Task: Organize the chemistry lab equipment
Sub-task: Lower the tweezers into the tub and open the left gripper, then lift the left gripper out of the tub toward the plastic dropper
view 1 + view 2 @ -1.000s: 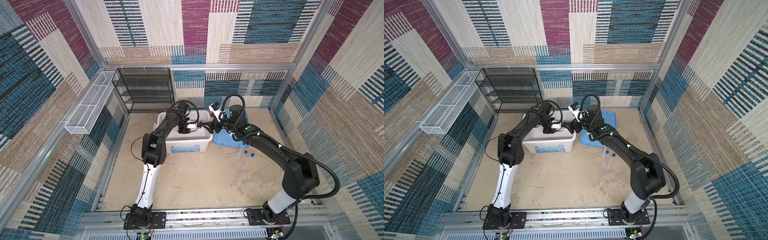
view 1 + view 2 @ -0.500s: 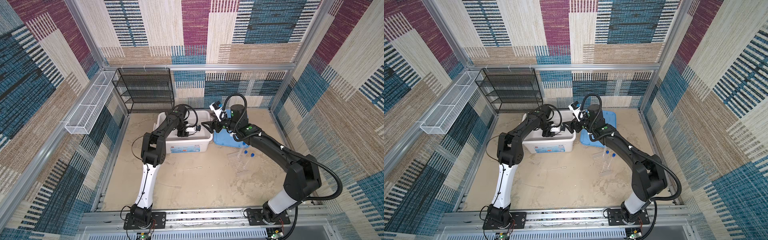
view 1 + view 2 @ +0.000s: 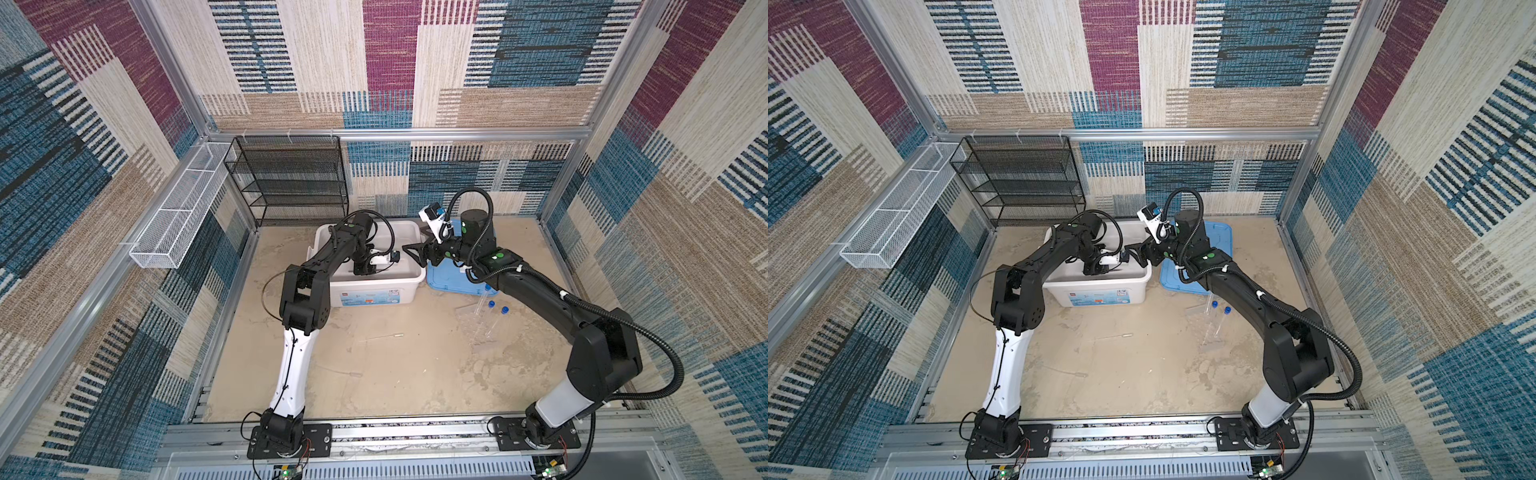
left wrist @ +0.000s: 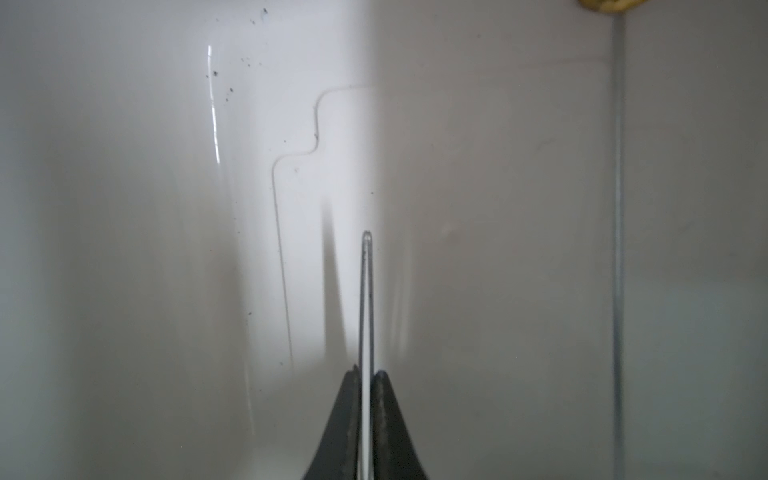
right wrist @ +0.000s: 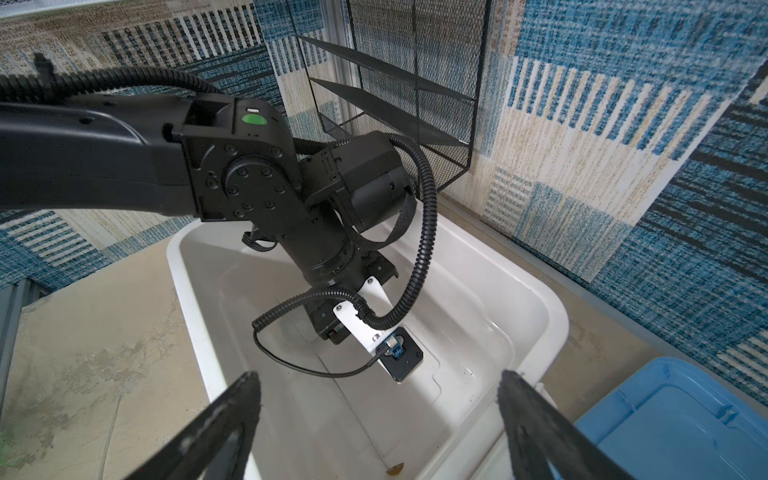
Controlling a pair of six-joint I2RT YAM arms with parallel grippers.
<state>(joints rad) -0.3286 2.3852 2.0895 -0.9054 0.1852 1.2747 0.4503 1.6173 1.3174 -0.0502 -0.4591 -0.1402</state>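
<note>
My left gripper (image 4: 365,374) is down inside the white tub (image 3: 370,286), shut on thin metal tweezers (image 4: 365,299) seen edge-on, their end near the tub floor. In both top views the left gripper (image 3: 360,272) (image 3: 1092,272) points down into the tub. A long spoon-tipped rod (image 5: 365,428) (image 4: 618,249) lies on the tub floor. My right gripper (image 5: 380,390) (image 3: 411,253) hovers open and empty over the tub's right rim. Blue-capped tubes (image 3: 490,316) (image 3: 1219,320) and a clear rack (image 3: 473,328) sit on the floor to the right. A clear dropper (image 3: 386,337) lies mid-floor.
The blue lid (image 3: 449,282) (image 5: 673,424) lies flat right of the tub, under the right arm. A black mesh shelf (image 3: 291,183) stands behind the tub, and a white wire basket (image 3: 178,220) hangs on the left wall. A thin stick (image 3: 340,372) lies on the floor.
The left gripper has sunk a little lower in the tub, the tweezers still in it. The right gripper has stayed in place over the tub rim, still open.
</note>
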